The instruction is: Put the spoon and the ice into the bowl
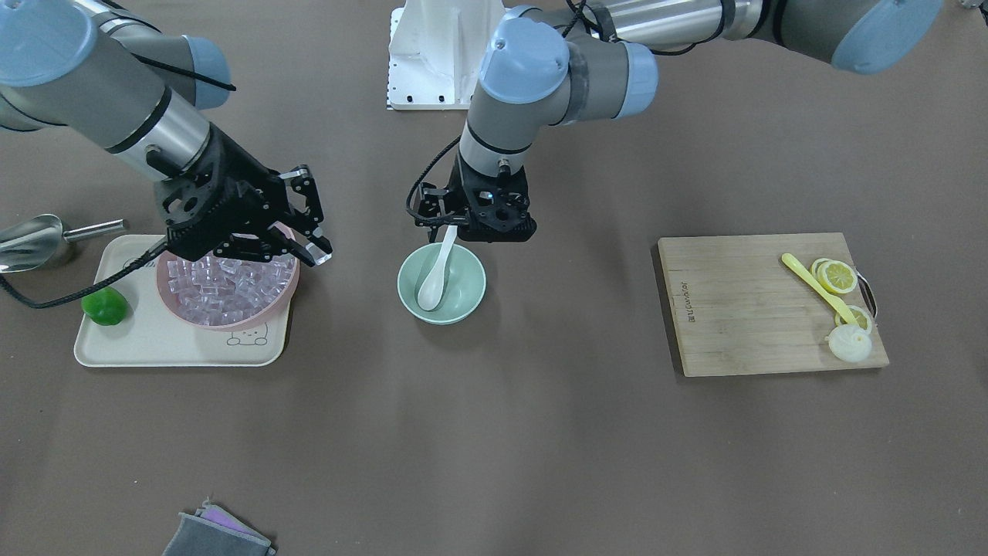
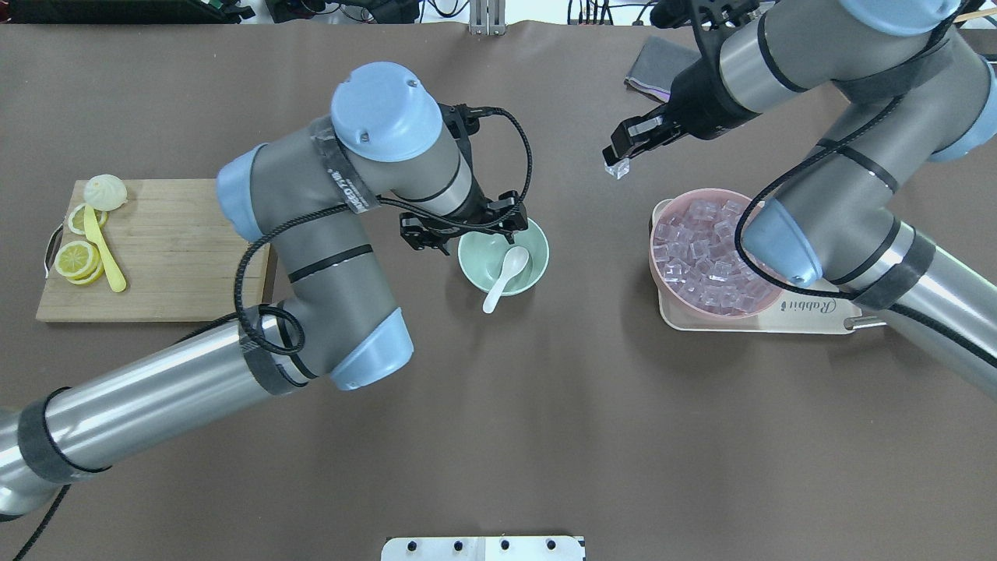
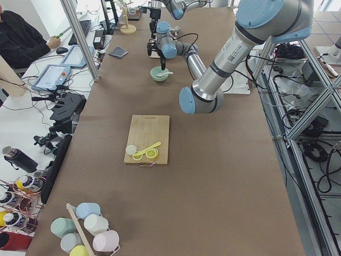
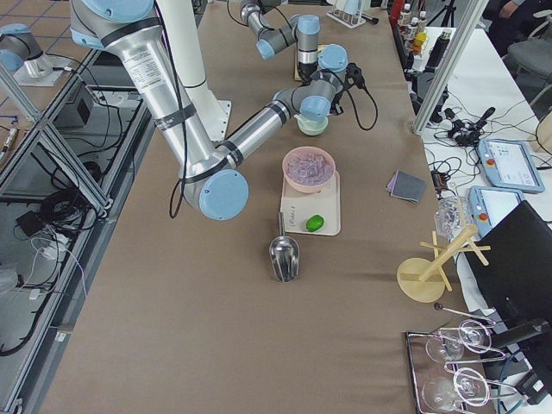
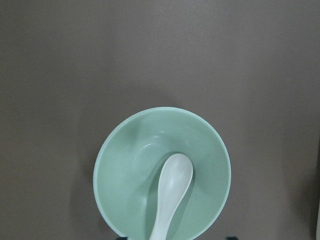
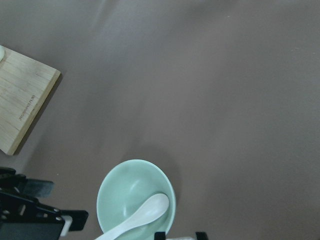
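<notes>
The mint-green bowl [image 1: 465, 297] stands mid-table. The white spoon [image 1: 432, 284] lies in it, scoop down, with its handle leaning on the rim on the robot's side. My left gripper [image 1: 472, 232] hovers just above the handle end. In the left wrist view its jaws stand wide apart either side of the spoon [image 5: 172, 192], so it is open. My right gripper [image 2: 623, 152] is shut on one clear ice cube [image 2: 617, 168]. It holds the cube in the air beside the pink bowl [image 2: 775, 296] of ice, apart from the green bowl [image 2: 477, 261].
The pink bowl sits on a cream tray [image 1: 154, 344] with a green fruit [image 1: 106, 306]. A metal scoop [image 1: 31, 239] lies beside the tray. A wooden board [image 1: 741, 309] holds a yellow utensil [image 1: 818, 287] and lemon slices [image 1: 837, 276]. A grey cloth [image 1: 216, 533] lies at the table's edge.
</notes>
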`<state>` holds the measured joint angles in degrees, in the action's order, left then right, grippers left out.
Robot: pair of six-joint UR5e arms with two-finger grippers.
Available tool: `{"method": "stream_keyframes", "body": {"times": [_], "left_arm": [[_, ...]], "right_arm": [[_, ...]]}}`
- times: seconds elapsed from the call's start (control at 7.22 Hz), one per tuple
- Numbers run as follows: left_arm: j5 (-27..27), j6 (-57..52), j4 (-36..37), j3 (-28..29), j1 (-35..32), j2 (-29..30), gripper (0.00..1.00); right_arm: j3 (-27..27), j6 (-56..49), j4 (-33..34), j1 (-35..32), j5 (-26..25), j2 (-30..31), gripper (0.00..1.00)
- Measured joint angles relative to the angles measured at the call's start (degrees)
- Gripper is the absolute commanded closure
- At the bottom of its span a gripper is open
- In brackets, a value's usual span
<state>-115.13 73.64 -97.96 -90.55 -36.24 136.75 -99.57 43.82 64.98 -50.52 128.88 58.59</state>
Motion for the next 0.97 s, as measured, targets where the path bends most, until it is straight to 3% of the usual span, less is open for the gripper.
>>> {"method": "stream_keyframes", "body": {"times": [0.42, 0.69, 0.97], "left_arm": [[-5.7, -14.5, 2.5, -5.2, -11.2, -8.0, 0.02], [-7.3, -18.6, 2.7, -5.5, -15.5, -9.6, 0.02], [-7.9, -20.5, 2.7, -5.3, -17.7, -10.1, 0.02]], "right_arm": [[3.4, 4.3, 1.0, 9.2, -14.7, -5.9, 1.00], [6.2, 6.1, 1.1, 13.5, -20.9, -7.9, 0.38], [6.7, 8.4, 1.1, 16.7, -24.4, -7.9, 0.02]]}}
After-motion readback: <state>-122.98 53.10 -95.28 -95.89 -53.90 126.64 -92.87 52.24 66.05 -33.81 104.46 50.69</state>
